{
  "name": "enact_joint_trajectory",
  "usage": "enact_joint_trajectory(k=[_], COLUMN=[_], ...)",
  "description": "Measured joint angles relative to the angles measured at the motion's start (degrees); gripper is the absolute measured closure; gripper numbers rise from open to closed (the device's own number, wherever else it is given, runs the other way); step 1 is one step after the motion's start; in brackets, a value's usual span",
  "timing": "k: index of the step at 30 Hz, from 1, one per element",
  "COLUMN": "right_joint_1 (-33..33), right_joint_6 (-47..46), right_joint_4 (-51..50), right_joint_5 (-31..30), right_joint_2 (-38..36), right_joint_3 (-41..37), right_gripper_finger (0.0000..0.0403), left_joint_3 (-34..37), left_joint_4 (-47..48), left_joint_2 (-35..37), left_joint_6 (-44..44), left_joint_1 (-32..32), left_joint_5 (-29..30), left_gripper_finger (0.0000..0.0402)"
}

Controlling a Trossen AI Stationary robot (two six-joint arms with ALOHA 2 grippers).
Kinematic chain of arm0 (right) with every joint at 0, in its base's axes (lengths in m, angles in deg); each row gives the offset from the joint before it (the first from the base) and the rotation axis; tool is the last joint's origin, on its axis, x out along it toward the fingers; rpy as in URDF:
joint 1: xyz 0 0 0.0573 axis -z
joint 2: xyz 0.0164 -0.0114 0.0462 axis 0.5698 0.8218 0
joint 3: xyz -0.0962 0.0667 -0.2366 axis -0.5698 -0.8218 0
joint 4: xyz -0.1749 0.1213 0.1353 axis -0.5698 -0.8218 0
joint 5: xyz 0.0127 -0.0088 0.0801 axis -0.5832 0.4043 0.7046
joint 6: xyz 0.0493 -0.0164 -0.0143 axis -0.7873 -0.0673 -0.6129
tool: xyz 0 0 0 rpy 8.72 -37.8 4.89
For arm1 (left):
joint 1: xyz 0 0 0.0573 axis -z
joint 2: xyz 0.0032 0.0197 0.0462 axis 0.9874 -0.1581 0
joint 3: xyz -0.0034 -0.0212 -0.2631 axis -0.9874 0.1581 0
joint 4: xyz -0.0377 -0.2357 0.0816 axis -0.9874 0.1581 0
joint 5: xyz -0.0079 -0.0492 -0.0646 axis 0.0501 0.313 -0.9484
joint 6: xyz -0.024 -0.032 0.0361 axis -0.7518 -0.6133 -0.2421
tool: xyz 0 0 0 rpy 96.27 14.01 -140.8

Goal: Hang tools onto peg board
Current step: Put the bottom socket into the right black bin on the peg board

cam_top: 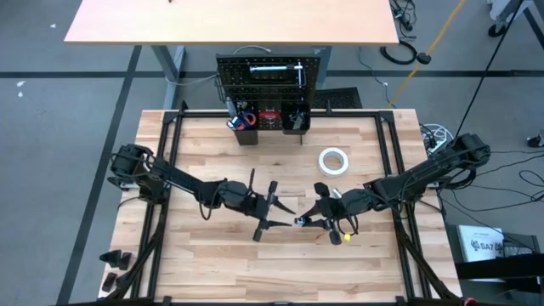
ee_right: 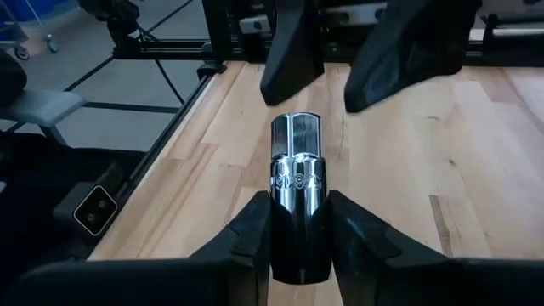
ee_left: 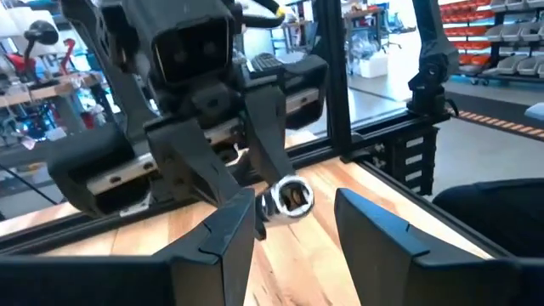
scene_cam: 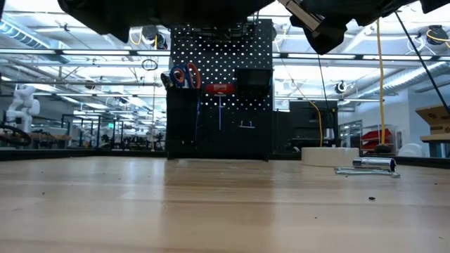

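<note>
1. left gripper (cam_top: 274, 206) hovers over the middle of the table (cam_top: 212, 263), its fingers (ee_left: 212, 246) spread apart and holding nothing, pointed at the right gripper just beside it.
2. silver socket (ee_right: 297, 183) sits between the two grippers, pinched by the right one, its shiny end reaching into the gap between the left fingers.
3. right gripper (cam_top: 310, 217) faces the left one, fingers (ee_right: 255, 229) pressed on the socket's body.
4. white tape roll (cam_top: 333, 160) lies flat on the table, right of centre, apart from both arms.
5. peg board (cam_top: 270, 72) stands upright at the table's far edge, with blue-and-red-handled scissors (scene_cam: 184, 75) and a red screwdriver (scene_cam: 220, 89) at it.
</note>
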Motion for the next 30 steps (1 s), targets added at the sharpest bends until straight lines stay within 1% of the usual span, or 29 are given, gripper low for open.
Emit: enact_joint_trajectory(k=[4,10,18,30], right_joint_1=[0.0,0.0,0.7,0.8], right_joint_6=[0.2,1.2,1.1,1.0], right_joint_4=[0.2,1.5,2.4,2.4], right_joint_5=[0.0,0.0,-0.3,-0.5], right_joint_2=[0.0,0.0,0.0,0.0], right_joint_3=[0.0,0.0,0.0,0.0], right_gripper_finger=[0.0323,0.0323,0.0323,0.0323], left_joint_3=[-0.1,-0.2,-3.3,-4.2], left_joint_4=[-3.2,-8.7,-9.1,-8.7], left_joint_2=[-2.2,-5.1,-8.3,-8.4], left_joint_6=[-0.8,3.4,3.5,4.7], left_joint_1=[-0.3,-0.2,0.0,0.0], left_joint_5=[-0.1,-0.1,-1.4,-1.5], left_gripper_finger=[0.0237,0.0237,0.0237,0.0237])
